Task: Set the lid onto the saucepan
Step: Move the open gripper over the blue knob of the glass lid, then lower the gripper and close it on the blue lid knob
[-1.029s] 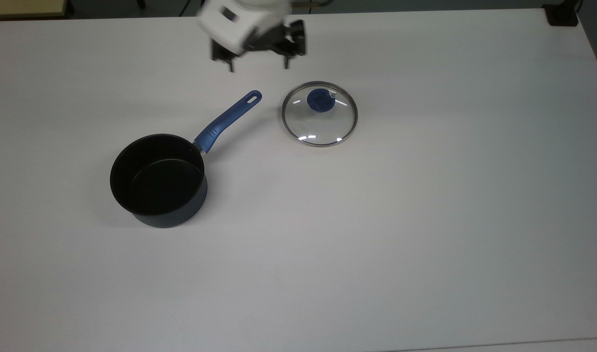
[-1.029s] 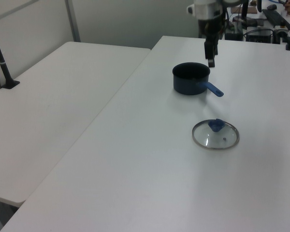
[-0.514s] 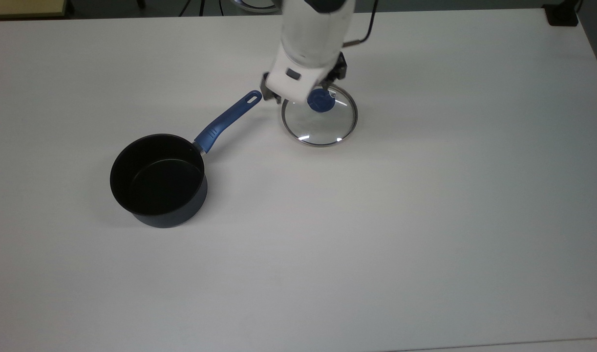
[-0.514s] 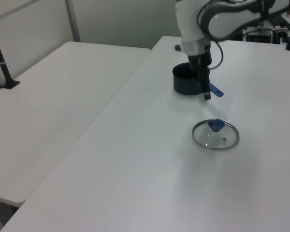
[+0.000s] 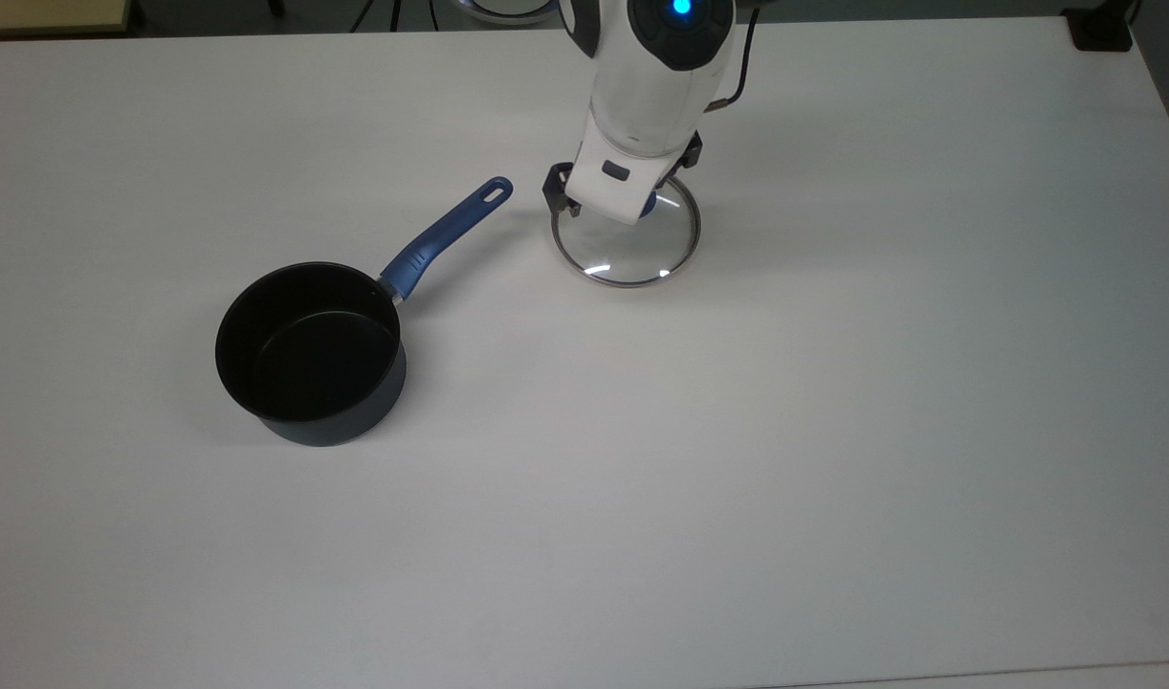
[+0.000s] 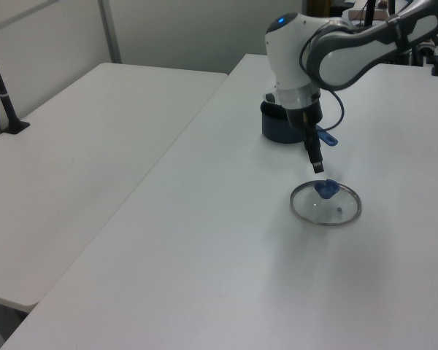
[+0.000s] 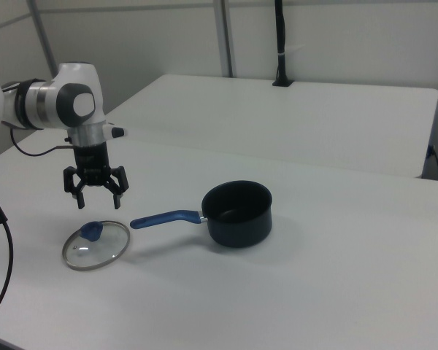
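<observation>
Gripper [image 7: 96, 198], fingers spread and empty, having swung in, is now hovering above glass lid [image 5: 627, 239]; saucepan [image 5: 309, 356] is waiting uncovered.

The lid [image 7: 95, 245] lies flat on the white table [image 5: 738, 431], bare tabletop on every side of it. The gripper [image 7: 97, 200] hangs above its blue knob [image 7: 92, 231], fingers spread, with clear air between. From the lid, the saucepan [image 7: 238, 212] sits well apart; its handle [image 7: 164, 218] points toward the lid, the tip just short of the rim.
</observation>
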Tool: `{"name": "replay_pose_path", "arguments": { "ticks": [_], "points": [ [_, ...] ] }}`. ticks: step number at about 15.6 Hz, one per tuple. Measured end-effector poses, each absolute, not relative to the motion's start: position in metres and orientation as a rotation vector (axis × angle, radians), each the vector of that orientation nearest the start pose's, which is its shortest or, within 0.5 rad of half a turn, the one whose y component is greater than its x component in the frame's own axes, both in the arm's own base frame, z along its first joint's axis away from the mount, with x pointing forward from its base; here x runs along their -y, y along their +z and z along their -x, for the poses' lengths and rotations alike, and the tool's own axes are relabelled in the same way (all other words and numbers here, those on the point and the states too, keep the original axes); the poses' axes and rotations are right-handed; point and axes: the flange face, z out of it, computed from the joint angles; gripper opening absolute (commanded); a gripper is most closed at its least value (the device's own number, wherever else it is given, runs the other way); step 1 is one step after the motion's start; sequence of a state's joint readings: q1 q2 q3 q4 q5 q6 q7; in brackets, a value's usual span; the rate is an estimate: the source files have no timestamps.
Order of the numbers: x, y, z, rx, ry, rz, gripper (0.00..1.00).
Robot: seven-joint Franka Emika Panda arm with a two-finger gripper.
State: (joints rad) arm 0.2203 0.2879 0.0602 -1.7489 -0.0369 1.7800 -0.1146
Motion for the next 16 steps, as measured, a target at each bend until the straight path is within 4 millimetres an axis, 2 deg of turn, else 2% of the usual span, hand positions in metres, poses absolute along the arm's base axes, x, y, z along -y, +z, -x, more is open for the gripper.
{"name": "replay_pose_path", "arguments": {
  "ticks": [3,7,10,16],
  "points": [
    [-0.168,0.381,-0.572,0.662,0.363,3.090,1.00],
    [-0.173,0.382,-0.551,0.692,0.302,3.090,1.00],
    [-0.174,0.379,-0.546,0.701,0.309,3.088,1.00],
    [-0.188,0.358,-0.539,0.743,0.364,3.074,1.00]
  ]
}}
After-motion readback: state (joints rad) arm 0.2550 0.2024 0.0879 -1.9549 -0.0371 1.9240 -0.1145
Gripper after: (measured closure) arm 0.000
